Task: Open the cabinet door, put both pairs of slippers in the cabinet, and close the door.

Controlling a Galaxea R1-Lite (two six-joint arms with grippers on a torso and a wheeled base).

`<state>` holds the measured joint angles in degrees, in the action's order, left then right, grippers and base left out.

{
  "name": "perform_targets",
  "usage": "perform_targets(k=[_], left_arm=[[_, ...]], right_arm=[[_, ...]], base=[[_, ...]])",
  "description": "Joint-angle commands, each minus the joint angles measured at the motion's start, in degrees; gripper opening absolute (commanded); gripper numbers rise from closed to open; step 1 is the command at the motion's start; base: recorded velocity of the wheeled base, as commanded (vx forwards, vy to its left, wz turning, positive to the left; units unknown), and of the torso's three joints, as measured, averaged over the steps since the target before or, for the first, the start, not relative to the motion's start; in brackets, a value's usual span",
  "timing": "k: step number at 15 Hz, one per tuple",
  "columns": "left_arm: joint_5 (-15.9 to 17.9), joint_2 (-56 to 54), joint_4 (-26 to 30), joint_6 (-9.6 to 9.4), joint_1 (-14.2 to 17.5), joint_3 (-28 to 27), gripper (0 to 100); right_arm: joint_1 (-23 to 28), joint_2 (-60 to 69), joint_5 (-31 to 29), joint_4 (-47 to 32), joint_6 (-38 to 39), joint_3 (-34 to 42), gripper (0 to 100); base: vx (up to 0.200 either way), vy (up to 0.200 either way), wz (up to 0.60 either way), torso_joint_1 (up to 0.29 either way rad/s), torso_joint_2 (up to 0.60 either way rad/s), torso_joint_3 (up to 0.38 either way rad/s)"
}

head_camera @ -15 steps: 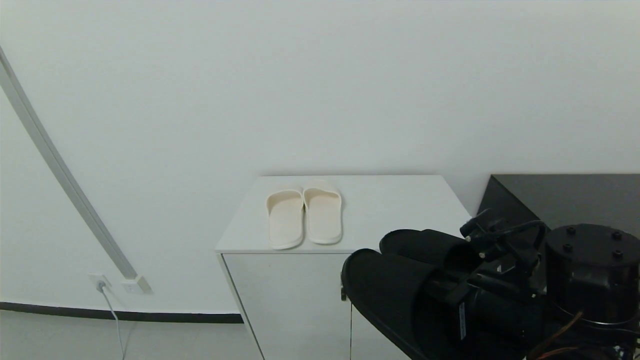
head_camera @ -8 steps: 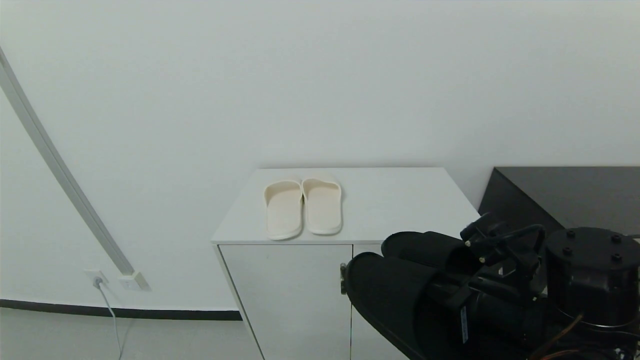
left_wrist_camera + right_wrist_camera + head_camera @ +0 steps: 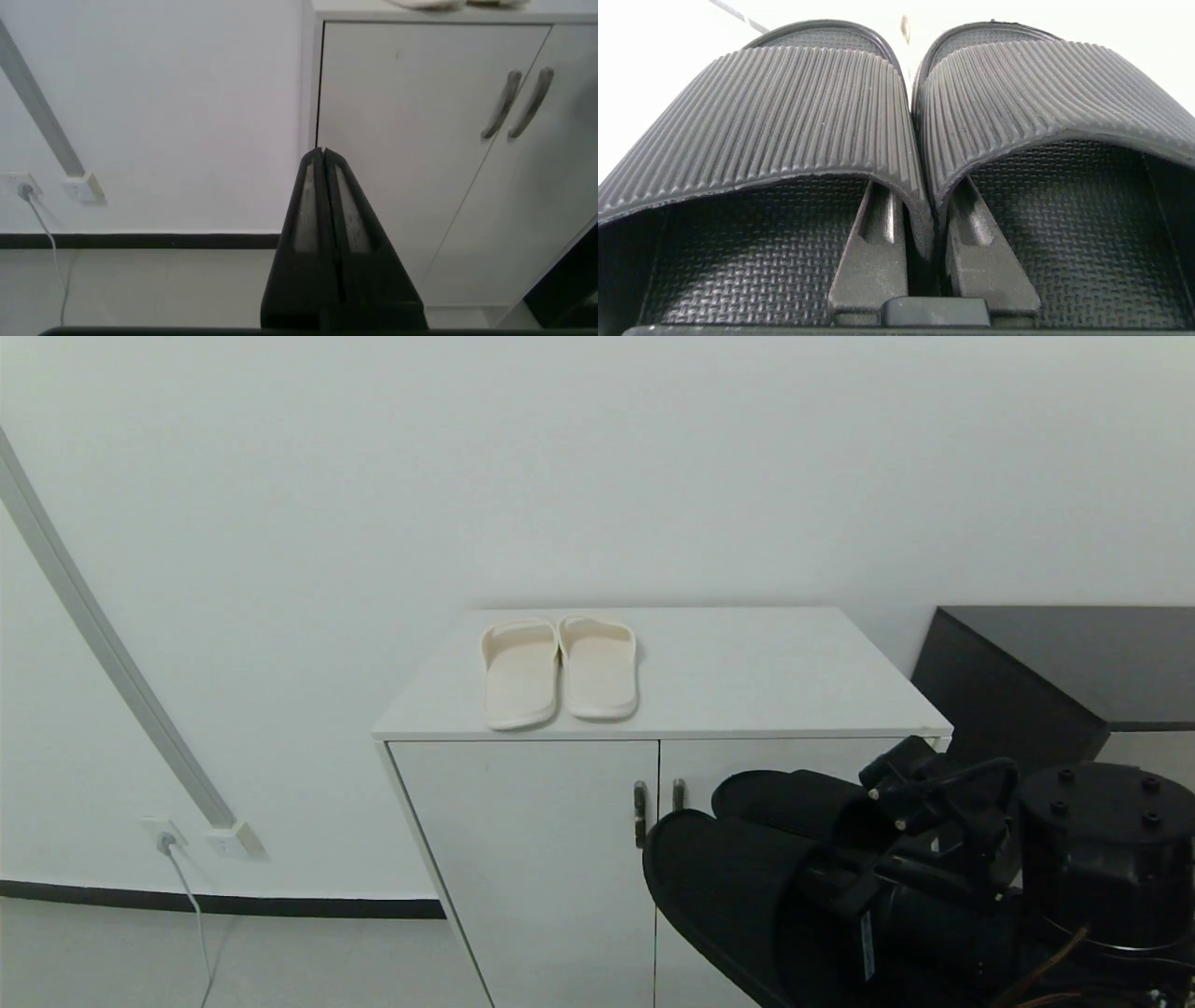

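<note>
Evidently the step in hand is the door: both doors of the cabinet (image 3: 747,681) are shut, and no slipper is inside yet. The left gripper (image 3: 321,177) hangs low in front of the left door (image 3: 532,859), its fingers pressed together with nothing between them. The right gripper (image 3: 926,261) carries the black pair (image 3: 747,887), one finger inside each slipper, pinching the two inner walls together. That pair hangs in front of the right door (image 3: 775,761), near the handles. The cream pair (image 3: 597,667) lies side by side on the cabinet top, toward its left half, apart from both grippers. To do the step well, my judgement is that the free left gripper should spread, come level with the left handle (image 3: 640,814), close squarely on its bar and pull along the hinge's arc, not straight back. The loaded arm should be held back out of the door's swing. The two handles sit just beside each other, so a skewed approach could catch the right handle (image 3: 679,794) as well. Count: one cabinet, two doors, two handles. Slippers: two pairs, four in all, two cream and two black. Off to the side are one wall socket (image 3: 161,835) with a cable and one black table (image 3: 1074,653).
</note>
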<state>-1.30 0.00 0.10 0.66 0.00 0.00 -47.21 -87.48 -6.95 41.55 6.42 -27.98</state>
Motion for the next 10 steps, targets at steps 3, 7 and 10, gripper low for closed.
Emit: perform_targets(k=[3, 7, 10], left_arm=[[0.0, 0.0, 0.0, 0.04, 0.0, 0.0, 0], [0.0, 0.0, 0.0, 0.04, 0.0, 0.0, 0], [0.0, 0.0, 0.0, 0.04, 0.0, 0.0, 0]], right_arm=[[-0.1, -0.4, 0.0, 0.0, 0.0, 0.0, 0], [-0.1, -0.2, 0.0, 0.0, 0.0, 0.2, 0], [-0.1, -0.2, 0.0, 0.0, 0.0, 0.3, 0]], base=[[0.0, 0.0, 0.0, -0.201, 0.52, 0.32], [0.0, 0.0, 0.0, -0.18, 0.5, 0.322], [0.0, 0.0, 0.0, -0.159, 0.49, 0.326]])
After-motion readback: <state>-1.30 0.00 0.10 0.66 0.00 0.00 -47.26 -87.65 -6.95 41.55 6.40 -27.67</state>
